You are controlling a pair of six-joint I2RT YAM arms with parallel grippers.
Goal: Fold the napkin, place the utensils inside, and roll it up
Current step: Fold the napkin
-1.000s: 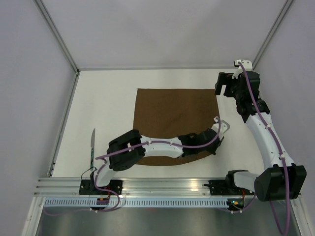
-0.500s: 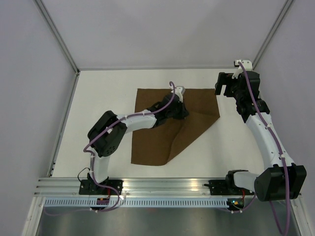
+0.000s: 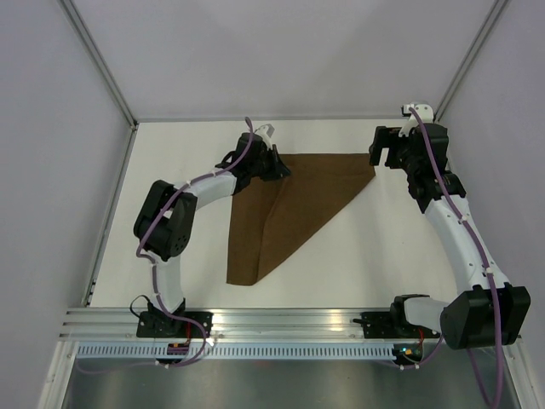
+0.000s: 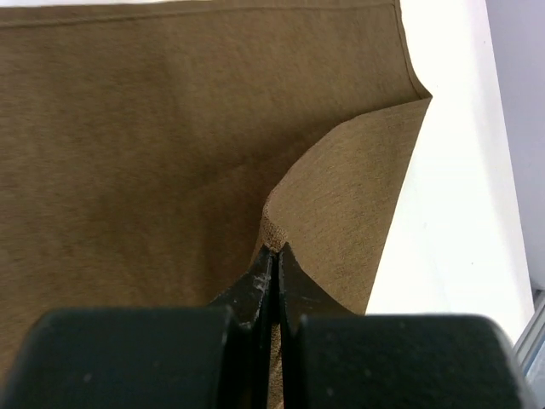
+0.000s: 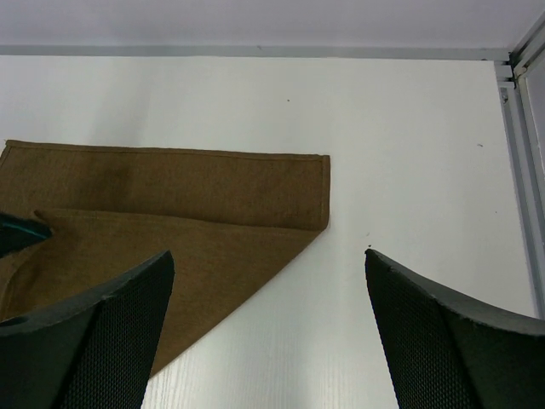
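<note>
Cloth of a plain dark brown, the thin, matte, square napkin [image 3: 298,196] is lying toward the far side of the white counter [image 3: 383,247], between the two arms. It is doubling over along a diagonal crease that is running from its far right corner down to its near left corner, so the upper layer is covering much of the lower one. The left pincer [image 3: 279,168] is reaching across to the napkin's far left area with its black jaws pressing tightly together on one corner of the upper layer. In the left wrist view, that pinched corner [image 4: 271,234] is rising from the closed fingertips while the flap [image 4: 358,187] is curving down onto the flat cloth beneath. The right pincer [image 3: 381,152] is hovering over bare counter just beside the napkin's far right corner [image 5: 315,170]. Its jaws are standing spread wide and gripping nothing.
</note>
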